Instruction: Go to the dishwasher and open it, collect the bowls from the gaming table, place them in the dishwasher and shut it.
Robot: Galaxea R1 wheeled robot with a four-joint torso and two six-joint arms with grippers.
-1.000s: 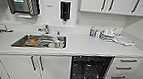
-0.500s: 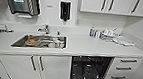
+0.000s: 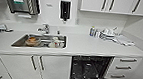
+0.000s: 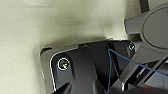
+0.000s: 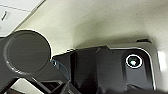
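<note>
white counter (image 3: 87,45) — dark dishwasher (image 3: 91,68), orange dish (image 3: 32,41)

Dishwasher (image 3: 91,69) sits open under counter (image 3: 87,46), right of sink (image 3: 41,41). Dishes lie in sink. Drawers (image 3: 127,68) right of dishwasher. Bottles and clutter (image 3: 110,36) on counter behind.

The dishwasher (image 3: 91,69) stands open under the counter, dark racks showing.
</note>
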